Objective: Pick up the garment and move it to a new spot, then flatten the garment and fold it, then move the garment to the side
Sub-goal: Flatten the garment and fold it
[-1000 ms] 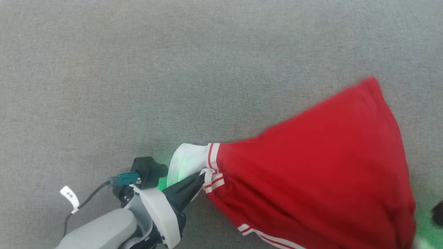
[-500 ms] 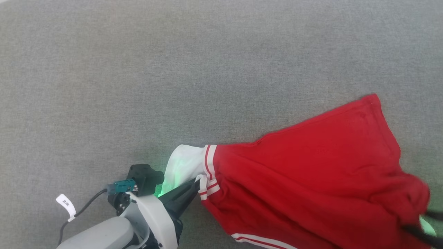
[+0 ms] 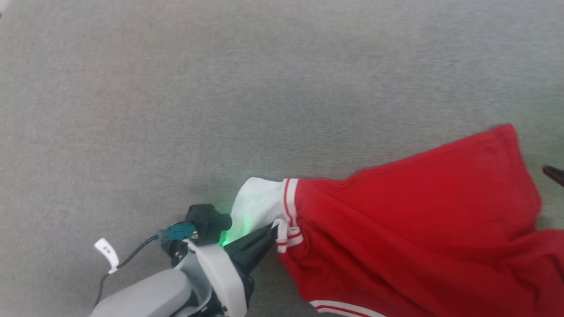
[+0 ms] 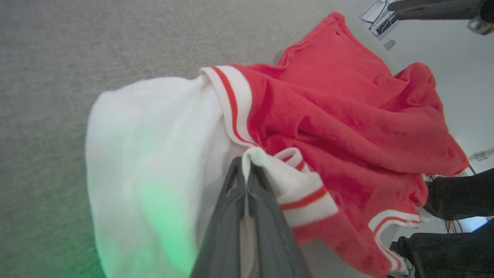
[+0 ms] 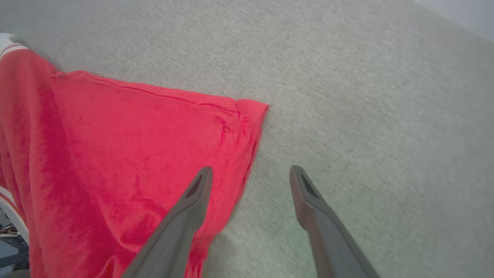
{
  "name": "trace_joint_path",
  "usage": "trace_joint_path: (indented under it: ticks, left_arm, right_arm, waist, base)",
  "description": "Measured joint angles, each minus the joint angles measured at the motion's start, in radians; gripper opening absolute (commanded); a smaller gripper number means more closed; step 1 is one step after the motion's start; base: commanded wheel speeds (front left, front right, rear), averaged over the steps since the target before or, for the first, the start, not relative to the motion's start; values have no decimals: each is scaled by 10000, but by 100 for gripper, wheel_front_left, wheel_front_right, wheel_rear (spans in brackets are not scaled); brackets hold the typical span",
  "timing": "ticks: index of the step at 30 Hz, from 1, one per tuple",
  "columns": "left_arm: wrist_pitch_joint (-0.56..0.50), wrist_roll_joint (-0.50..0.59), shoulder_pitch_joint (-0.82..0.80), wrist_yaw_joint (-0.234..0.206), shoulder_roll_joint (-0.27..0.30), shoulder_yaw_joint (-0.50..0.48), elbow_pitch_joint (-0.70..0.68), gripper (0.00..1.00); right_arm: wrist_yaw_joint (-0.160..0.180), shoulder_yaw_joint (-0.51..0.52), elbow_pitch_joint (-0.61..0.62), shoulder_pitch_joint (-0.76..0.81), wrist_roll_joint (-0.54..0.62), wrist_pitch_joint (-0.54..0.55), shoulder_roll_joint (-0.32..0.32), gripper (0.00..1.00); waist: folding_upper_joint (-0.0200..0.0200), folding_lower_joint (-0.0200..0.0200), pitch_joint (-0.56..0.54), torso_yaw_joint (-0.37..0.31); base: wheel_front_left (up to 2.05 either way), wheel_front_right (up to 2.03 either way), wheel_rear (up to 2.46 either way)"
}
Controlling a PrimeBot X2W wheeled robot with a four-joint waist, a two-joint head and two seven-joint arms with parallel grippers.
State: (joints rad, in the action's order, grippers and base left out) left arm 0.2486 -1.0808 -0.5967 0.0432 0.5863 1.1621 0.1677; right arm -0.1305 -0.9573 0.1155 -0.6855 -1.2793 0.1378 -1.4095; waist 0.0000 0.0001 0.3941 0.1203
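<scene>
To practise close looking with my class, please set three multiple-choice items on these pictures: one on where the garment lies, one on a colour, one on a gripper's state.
1. Where in the head view is the garment? A lower right; B upper left; C top centre.
2. What colour is the panel beside the left gripper? A blue; B white; C black.
3. How does the right gripper stand? A shut on the garment; B shut on nothing; C open, holding nothing.
Key: 1 A, the red cloth spreads there over the grey surface; 2 B, it shows white against the red; 3 C, its fingers stand apart in the right wrist view.
</scene>
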Motion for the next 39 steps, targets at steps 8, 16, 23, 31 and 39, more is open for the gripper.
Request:
trace_joint_path:
  ticks: [8, 16, 23, 31, 39]
  left_arm:
    - [-33, 203, -377, 224, -550, 65, 368, 0]
    - [58, 257, -451, 418, -780, -4, 769, 0]
    - [69, -104, -652, 685, -290, -426, 882, 0]
    - [-591, -1204, -3002, 848, 245, -1511, 786, 0]
    - [-1480, -2429, -7157, 859, -435, -3181, 2920, 0]
  right_arm:
    - [-2, -199, -1689, -1042, 1204, 1762, 1802, 100]
    - [0, -884, -2330, -1607, 1618, 2297, 2510, 0]
    - [-12, -75, -3354, -2057, 767, 930, 3053, 0]
    - [-10, 1231, -5181, -3892, 575, -6, 3992, 0]
    - [-12, 2481, -7660, -7029, 1294, -644, 5329, 0]
  waist:
    - [0, 0, 470, 503]
    - [0, 0, 603, 602]
    - [0, 0, 403, 354]
    - [0, 0, 381, 66]
    - [0, 0, 1047, -203]
  base:
    - [0, 0, 0]
    - [0, 0, 0]
    - [0, 0, 0]
    - [0, 0, 0]
    - [0, 0, 0]
